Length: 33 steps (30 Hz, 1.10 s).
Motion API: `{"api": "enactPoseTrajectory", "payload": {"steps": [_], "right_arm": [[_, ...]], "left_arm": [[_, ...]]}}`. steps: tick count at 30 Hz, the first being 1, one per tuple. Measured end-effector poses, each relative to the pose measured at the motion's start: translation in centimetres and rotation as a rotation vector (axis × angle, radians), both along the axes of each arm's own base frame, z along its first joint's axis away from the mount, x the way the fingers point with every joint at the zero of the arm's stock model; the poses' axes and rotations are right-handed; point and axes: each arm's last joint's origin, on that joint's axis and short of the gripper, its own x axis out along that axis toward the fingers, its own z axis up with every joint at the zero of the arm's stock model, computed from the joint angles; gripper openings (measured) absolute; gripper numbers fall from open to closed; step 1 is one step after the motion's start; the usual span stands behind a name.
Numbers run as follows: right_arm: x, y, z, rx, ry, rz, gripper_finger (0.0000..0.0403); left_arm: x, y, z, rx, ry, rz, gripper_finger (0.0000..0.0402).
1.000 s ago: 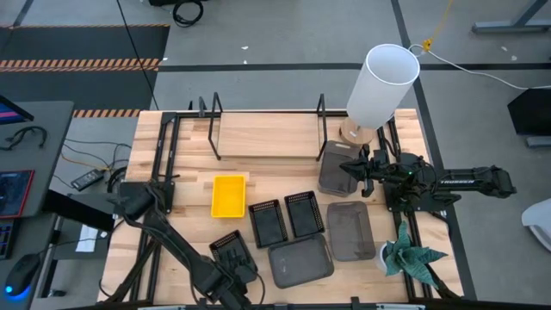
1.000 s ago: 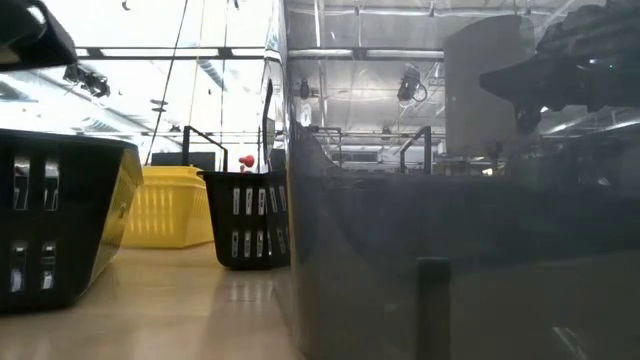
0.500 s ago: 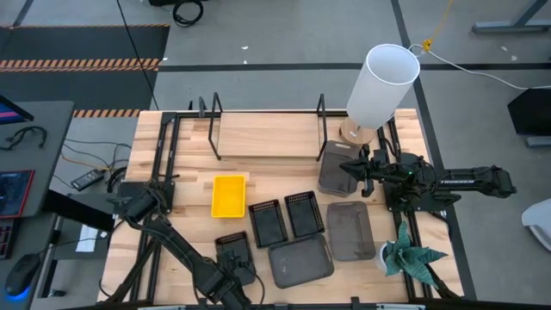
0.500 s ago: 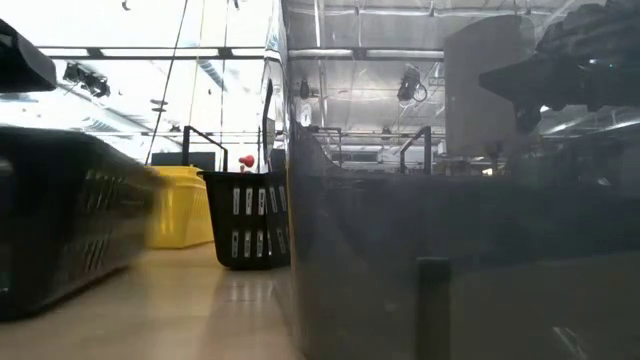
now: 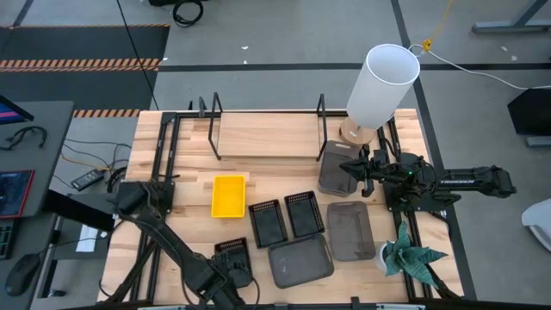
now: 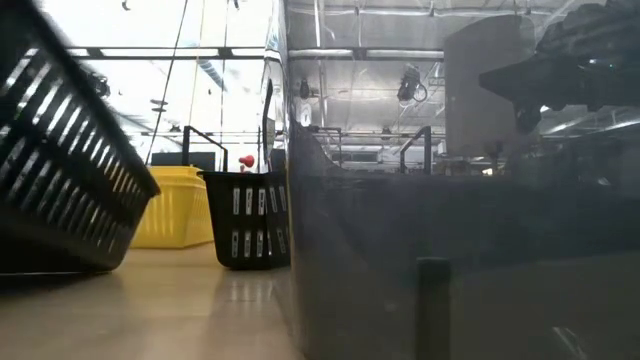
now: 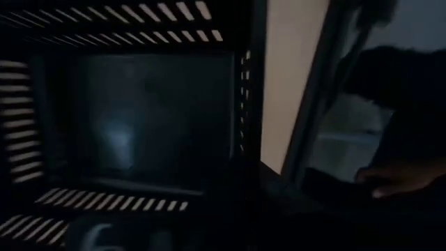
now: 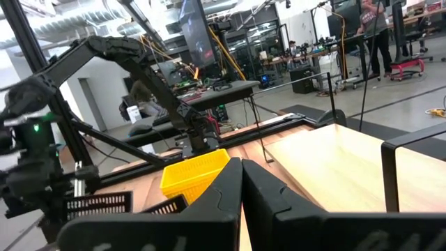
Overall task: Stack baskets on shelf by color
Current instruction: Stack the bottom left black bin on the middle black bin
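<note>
Overhead, we see the left gripper (image 5: 225, 274) at the table's near edge over a black mesh basket (image 5: 231, 257); whether its fingers pinch it we cannot tell. The right gripper (image 5: 350, 171) hovers still over a dark grey basket (image 5: 334, 168) beside the shelf (image 5: 267, 134) — a yellow basket (image 5: 228, 196) lies mid-table. Level with the tabletop, the black basket (image 6: 60, 170) hangs tilted. From the right wrist, the fingers (image 8: 217, 187) sit pressed together.
</note>
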Motion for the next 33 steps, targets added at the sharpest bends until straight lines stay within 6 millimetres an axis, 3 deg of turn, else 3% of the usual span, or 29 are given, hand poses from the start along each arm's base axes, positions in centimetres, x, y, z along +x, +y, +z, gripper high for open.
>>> {"api": "enactPoseTrajectory", "payload": {"steps": [15, 33], "right_arm": [[0.0, 0.0, 0.0, 0.0, 0.0, 0.0, 0.0014], [0.0, 0.0, 0.0, 0.0, 0.0, 0.0, 0.0014]], "left_arm": [[-0.8, 3.3, 7.6, 0.029, -0.293, 0.032, 0.0006], [3.5, 9.2, 7.8, 0.142, -0.309, 0.013, 0.0006]]}}
